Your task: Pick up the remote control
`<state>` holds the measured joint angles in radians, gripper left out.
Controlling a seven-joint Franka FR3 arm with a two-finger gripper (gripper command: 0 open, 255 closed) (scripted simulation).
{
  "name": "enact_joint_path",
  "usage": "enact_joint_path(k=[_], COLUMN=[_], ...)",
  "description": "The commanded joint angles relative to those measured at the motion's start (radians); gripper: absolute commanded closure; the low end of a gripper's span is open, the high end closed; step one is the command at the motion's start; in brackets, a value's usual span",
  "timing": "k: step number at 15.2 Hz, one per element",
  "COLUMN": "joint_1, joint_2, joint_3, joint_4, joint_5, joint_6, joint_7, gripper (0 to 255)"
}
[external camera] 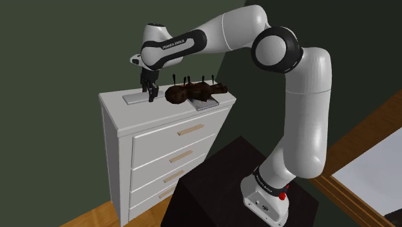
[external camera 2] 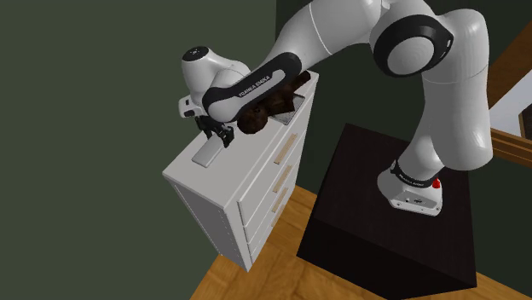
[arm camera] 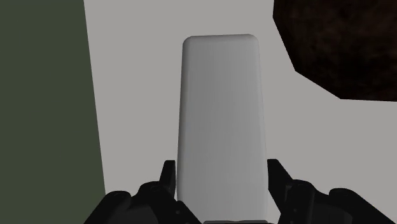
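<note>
The remote control is a plain light grey flat slab lying on top of the white dresser, near the wall-side end. My black gripper points down over the remote's end nearest the brown object. In the wrist view the remote runs away from the gripper, and a fingertip stands beside each long side, so the gripper is open around it. The remote still rests flat on the dresser top. In the second exterior view the gripper stands over the remote.
A dark brown lumpy object with thin upright stalks lies on the dresser top close beside the gripper, also seen as the brown object. A dark green wall stands behind the dresser. The dresser's drawers face the black stand. The floor is wooden.
</note>
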<state>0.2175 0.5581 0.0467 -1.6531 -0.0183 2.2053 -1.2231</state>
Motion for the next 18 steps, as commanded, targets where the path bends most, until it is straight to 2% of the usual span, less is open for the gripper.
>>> enact_joint_path(k=[1,3,18], joint_1=[0.0,-0.001,-0.002], joint_2=[0.0,0.001,-0.09], joint_3=[0.0,0.0,0.002], joint_4=[0.0,0.001,0.07], joint_5=[0.0,0.0,0.005], joint_6=[0.0,0.0,-0.159], joint_7=[0.0,-0.001,-0.003], gripper=[255,255,255])
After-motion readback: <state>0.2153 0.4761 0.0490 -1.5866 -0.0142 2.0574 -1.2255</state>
